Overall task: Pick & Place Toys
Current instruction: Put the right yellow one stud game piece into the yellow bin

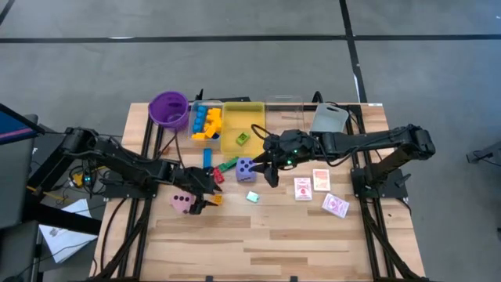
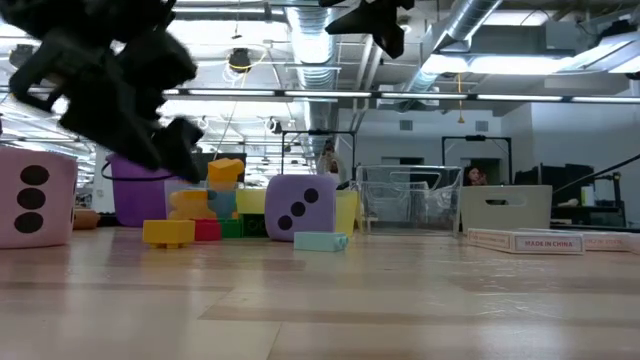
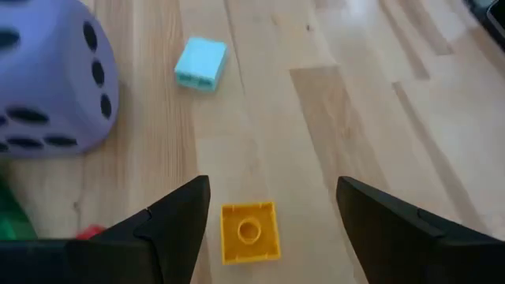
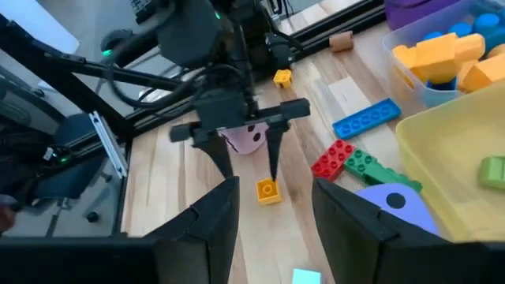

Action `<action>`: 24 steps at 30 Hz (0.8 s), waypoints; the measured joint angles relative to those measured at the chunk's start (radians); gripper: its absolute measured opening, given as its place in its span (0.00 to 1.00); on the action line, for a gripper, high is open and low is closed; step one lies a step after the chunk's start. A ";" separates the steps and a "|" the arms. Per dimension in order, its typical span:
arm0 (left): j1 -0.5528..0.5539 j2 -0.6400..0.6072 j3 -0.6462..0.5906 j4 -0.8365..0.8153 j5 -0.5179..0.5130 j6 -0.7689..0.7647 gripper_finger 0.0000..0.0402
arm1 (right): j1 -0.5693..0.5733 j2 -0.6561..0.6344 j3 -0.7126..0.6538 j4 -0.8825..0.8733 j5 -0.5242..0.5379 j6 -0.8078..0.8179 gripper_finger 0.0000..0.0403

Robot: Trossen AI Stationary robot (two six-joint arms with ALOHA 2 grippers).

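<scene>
We see the left claw (image 1: pixel 213 193) spread wide, hanging just above a small yellow block (image 3: pixel 249 231) that lies on the bench (image 1: pixel 313 235) between its fingers, untouched. The pink die (image 1: pixel 182 202) sits at nine o'clock of that block. At one o'clock of it stands the purple die (image 1: pixel 245 168), with a pale blue block (image 1: pixel 252 197) near it at five o'clock. The right claw (image 1: pixel 270 176) hovers beside the purple die, parted and grasping nothing. Red-patterned cards (image 1: pixel 321 180) lie towards three o'clock.
</scene>
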 joint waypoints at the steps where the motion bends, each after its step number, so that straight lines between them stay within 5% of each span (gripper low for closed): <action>1: 0.000 0.000 -0.030 0.034 0.000 -0.001 0.67 | 0.000 0.000 0.000 0.000 0.000 0.009 0.38; 10: 0.000 -0.002 -0.174 0.124 0.000 -0.093 0.67 | 0.002 0.000 0.000 -0.001 0.000 0.063 0.38; 24: -0.006 0.004 -0.184 0.216 -0.133 -0.099 0.67 | 0.001 0.000 0.000 -0.008 0.000 -0.013 0.38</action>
